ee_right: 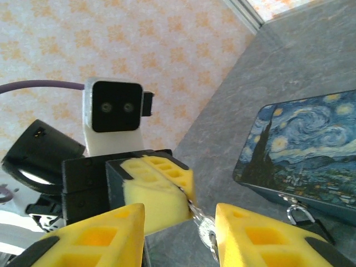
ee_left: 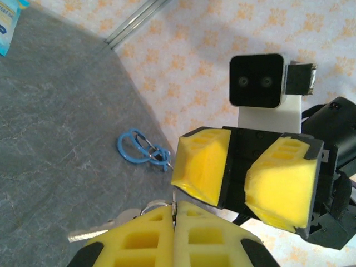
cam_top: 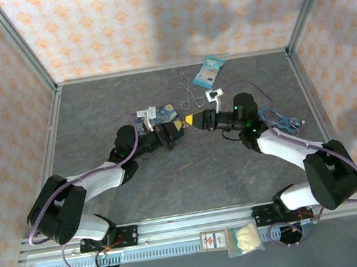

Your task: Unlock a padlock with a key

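The key is a thin silvery blade pinched between the yellow pads of my left gripper, which is shut on it. Its ring dangles below the left pads, between the fingers of my right gripper, which stands open and touches nothing. In the top view the left gripper and right gripper face each other tip to tip above the table, beside the blue painted tin. A small silvery loop hangs at the tin's near edge. I cannot tell whether it is the padlock or the tin's clasp.
The painted tin lies left of the meeting point. Long wire tongs and a light blue packet lie at the back. A coiled blue cord rests on the grey table near the right arm. Small packets sit on the front rail.
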You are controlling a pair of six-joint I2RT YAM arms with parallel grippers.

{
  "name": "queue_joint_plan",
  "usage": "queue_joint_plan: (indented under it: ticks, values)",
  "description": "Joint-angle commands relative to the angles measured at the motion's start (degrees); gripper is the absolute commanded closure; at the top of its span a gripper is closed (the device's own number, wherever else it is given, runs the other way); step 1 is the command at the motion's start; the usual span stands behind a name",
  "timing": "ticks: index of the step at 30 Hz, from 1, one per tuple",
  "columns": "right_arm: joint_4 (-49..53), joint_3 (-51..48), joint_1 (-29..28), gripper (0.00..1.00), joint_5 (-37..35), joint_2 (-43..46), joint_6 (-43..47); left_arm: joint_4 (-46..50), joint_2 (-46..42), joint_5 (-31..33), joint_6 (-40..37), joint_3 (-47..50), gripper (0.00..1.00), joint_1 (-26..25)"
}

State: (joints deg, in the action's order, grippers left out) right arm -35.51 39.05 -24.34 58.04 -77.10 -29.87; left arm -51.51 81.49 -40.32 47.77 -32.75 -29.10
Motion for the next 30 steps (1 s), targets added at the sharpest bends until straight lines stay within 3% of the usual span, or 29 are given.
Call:
queue_joint_plan:
  ticks: [1, 13, 21, 25, 30]
  values:
    - [-4.6, -1.4, -0.8, 0.63, 3.0, -0.6, -1.3, -0.3, -1.0, -3.3, -2.1, -2.0, 1.00, 0.2]
    - [-4.2, -2.6, -1.7, 0.63, 2.5, -1.4, -0.8, -3.7, -1.0, -5.3, -0.3, -2.1, 1.00, 0.2]
    - [3.5, -1.5, -1.1, 0.52, -3.1, 2.5, 5.0, -3.2, -0.9, -5.6, 0.0, -2.2, 1.00, 0.3]
    - [2.9, -1.2, -1.1, 0.62, -1.5, 2.7, 4.5, -3.4, -1.1, -5.7, 0.0, -2.2, 1.00, 0.4]
    - [-6.6, -3.4, -1.3, 0.71, 2.0, 0.3, -2.0, -4.8, -0.7, -6.0, 0.9, -2.5, 1.00, 0.3]
